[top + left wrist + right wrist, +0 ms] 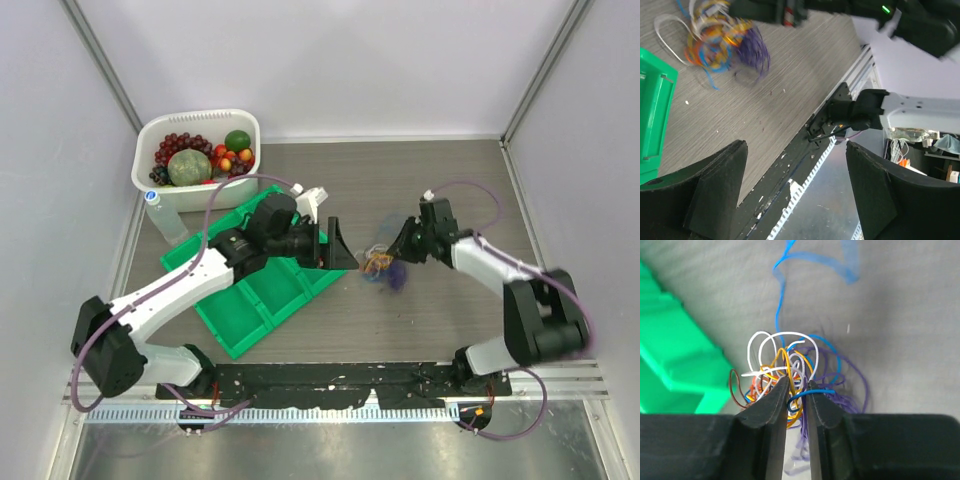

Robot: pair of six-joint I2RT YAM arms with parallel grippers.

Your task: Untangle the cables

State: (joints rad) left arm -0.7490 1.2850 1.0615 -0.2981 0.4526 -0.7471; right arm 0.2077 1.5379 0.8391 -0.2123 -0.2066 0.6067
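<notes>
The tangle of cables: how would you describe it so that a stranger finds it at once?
Start at the green tray on the table. Just right of it is the tangle of cables, the only heap of thin loops there: purple, orange, blue and white.

The cables [383,266] lie heaped mid-bench [440,190], just right of the tray [250,312]. My right fingers [403,243] reach in from the right, with strands of the heap between them. My left fingers [338,248] hang over the tray's right edge, left of the heap and apart from it. The fruit tub [142,160] sits at the far left corner behind the tray, with a bottle [163,218] just in front of it.
</notes>
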